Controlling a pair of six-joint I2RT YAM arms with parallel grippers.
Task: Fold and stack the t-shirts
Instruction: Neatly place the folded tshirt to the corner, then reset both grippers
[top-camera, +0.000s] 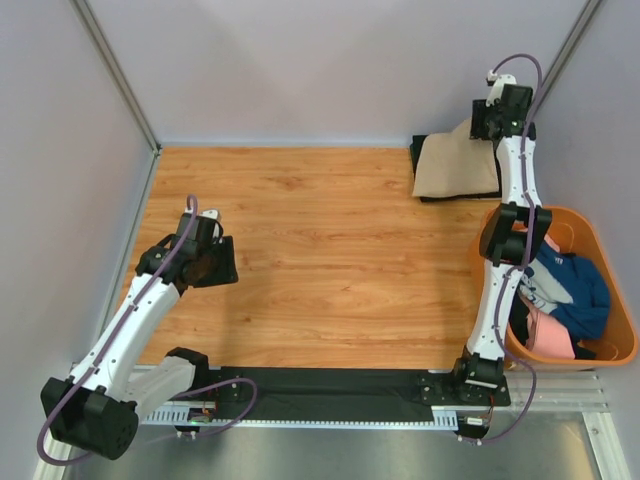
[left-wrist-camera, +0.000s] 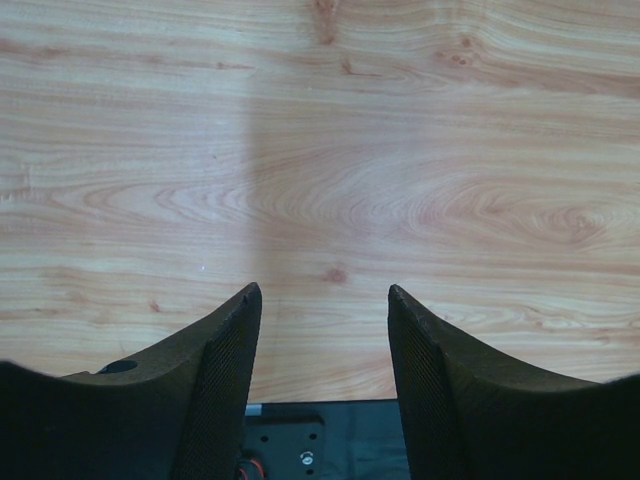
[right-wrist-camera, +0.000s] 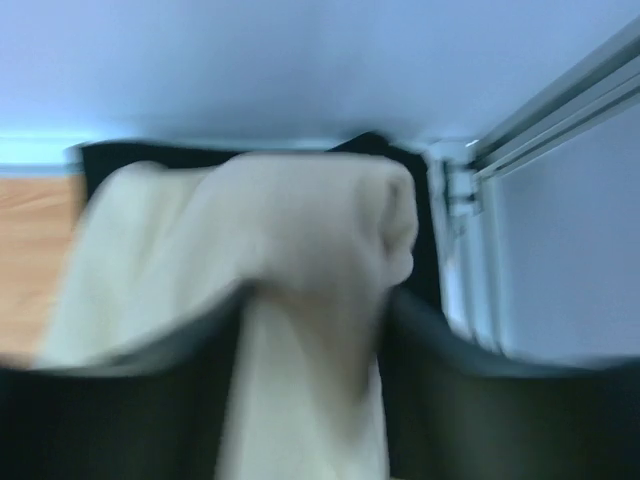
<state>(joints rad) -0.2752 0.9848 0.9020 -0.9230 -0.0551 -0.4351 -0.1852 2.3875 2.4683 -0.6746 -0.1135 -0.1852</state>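
The right end effector (right-wrist-camera: 312, 350) reaches to 1 o'clock, half open and letting go of a bunched edge of the tan shirt (top-camera: 455, 168). That shirt lies folded on the black shirt (top-camera: 418, 148) in the far corner of the worktop (top-camera: 330, 240). The grip probably served to square the fold on the stack, though blur hides detail. The left end effector (left-wrist-camera: 322, 330) hangs wide and empty at 9 o'clock, out of the way. The blue shirt (top-camera: 585, 285) and pink shirt (top-camera: 550, 335) lie unfolded in the tub (top-camera: 560, 209) at 4 o'clock, likely next.
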